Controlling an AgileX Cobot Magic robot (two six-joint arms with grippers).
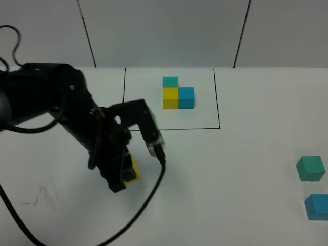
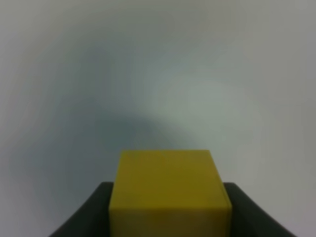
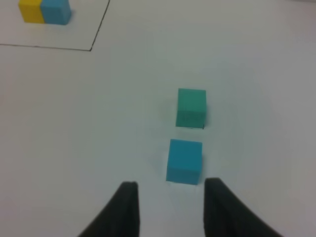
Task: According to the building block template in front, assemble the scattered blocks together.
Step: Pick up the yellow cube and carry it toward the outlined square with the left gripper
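You have the left jaws clamped on the yellow block (image 1: 134, 171), off the near-left corner of the building block template (image 1: 177, 93), and the right jaws open and empty, with the blue block (image 3: 184, 161) straight ahead, the teal-green block (image 3: 191, 107) beyond it, both well right of the template.

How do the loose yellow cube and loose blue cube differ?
The matte yellow cube is clamped in the left end effector; the matte blue cube lies free before the open right end effector. Yellow is on the white table's left, blue at its right edge. Both are plain cubes.
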